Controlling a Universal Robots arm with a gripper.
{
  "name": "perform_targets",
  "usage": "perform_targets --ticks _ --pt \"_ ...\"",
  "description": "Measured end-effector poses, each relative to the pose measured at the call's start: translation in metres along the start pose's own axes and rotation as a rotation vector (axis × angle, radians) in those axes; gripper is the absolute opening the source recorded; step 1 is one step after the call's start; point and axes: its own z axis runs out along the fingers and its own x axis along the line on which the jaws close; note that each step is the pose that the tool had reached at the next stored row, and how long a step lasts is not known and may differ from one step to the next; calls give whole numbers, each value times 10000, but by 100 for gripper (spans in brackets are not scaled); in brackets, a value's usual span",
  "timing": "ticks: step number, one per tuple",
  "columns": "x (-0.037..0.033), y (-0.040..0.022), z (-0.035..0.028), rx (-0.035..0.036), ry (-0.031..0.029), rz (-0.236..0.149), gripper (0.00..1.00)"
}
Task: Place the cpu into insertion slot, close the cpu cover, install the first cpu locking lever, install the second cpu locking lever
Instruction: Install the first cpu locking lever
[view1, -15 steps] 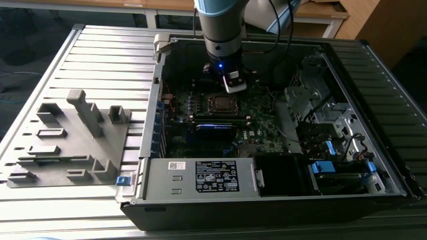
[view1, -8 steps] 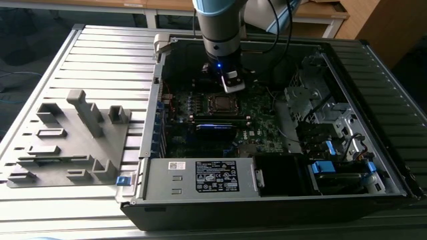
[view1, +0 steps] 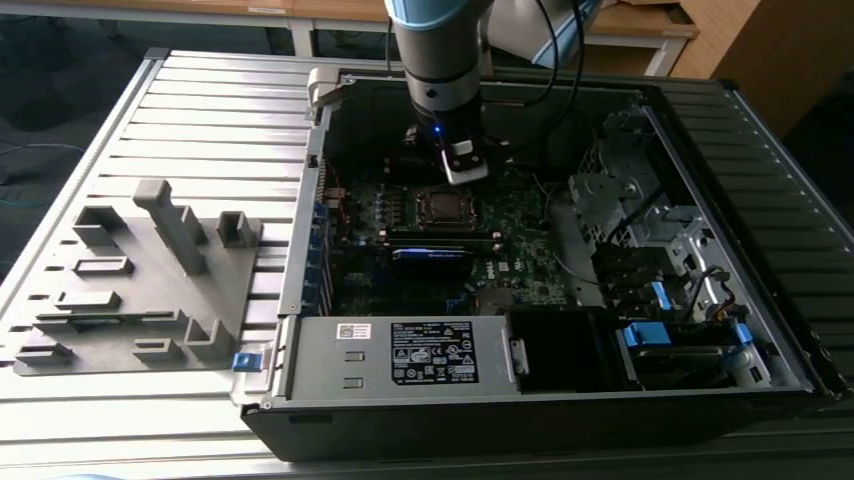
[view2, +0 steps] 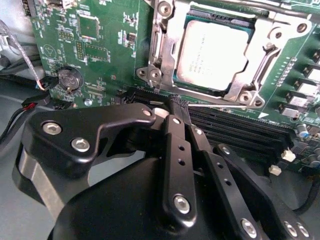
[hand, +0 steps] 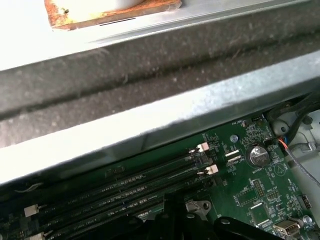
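Observation:
The cpu (view2: 212, 52) lies flat in its socket on the green motherboard (view2: 100, 55), silver-grey top showing. The cpu cover (view2: 162, 50), a silvery frame, lies down around it. One thin wire locking lever (view2: 225, 105) runs along the socket edge beside the memory slots; another (view2: 235, 6) runs along the opposite edge. My gripper (view2: 181, 112) hovers just off that near socket edge, black fingers (view2: 175, 150) pressed together, shut, with nothing between them. In the exterior view the gripper (view1: 463, 172) hangs inside the open case, over the far side of the socket (view1: 439, 205).
The black memory slots (view2: 235, 130) lie beneath the gripper, beside the socket. A coin battery (view2: 68, 78) and loose cables (view2: 20, 105) sit to one side. The case wall (hand: 150, 115) stands close behind. A grey fixture tray (view1: 134, 270) rests outside the case; a drive cage (view1: 641, 220) and power supply (view1: 400, 350) fill its other sides.

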Motion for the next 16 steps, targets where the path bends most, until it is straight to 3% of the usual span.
perform_targets --ticks 5,16 --pt "1 2 2 31 -61 218 11" --pt "33 -1 -4 44 -85 309 11"
